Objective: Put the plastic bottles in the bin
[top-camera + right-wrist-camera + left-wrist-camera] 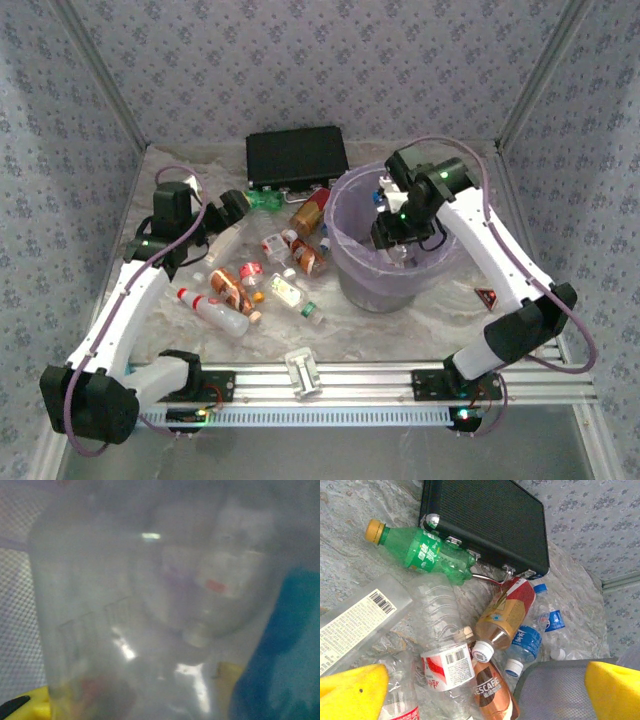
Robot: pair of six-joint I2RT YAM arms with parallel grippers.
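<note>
1. Top external view showed the right gripper (pixel 400 232) hanging inside the mouth of the bin (pixel 358 290). The left gripper (pixel 238 206) stood well to the bin's left, just beside the black case (pixel 296 157).
2. Right wrist view had a clear bottle (pixel 125 620), blurred and very close, lying between the yellow pads (pixel 22 705) over the bin's inside. I could not tell whether the pads pinched it or it sat loose between them. A second bottle (pixel 220 577) lay deeper in the bin.
3. The left pincer was released, its yellow fingertips (pixel 350 692) spread wide and grasping nothing.
4. The loose plastic bottles (pixel 240 285) lay scattered on the table (pixel 400 335) to the bin's left, between it and the left arm. By my reading that made the left arm much the nearer one for the next pick.
5. In the left wrist view, a Nescafe bottle (pixel 492 692) lay directly between the spread fingertips, with its white cap pointing away from the wrist. Its long axis ran across the line on which the jaws close, so a straight descent looked enough.
6. The green bottle (pixel 432 555) lay farther ahead, touching the case on the side with the latches. Its length ran nearly along the closing line, so it would probably need a wrist turn first.
</note>
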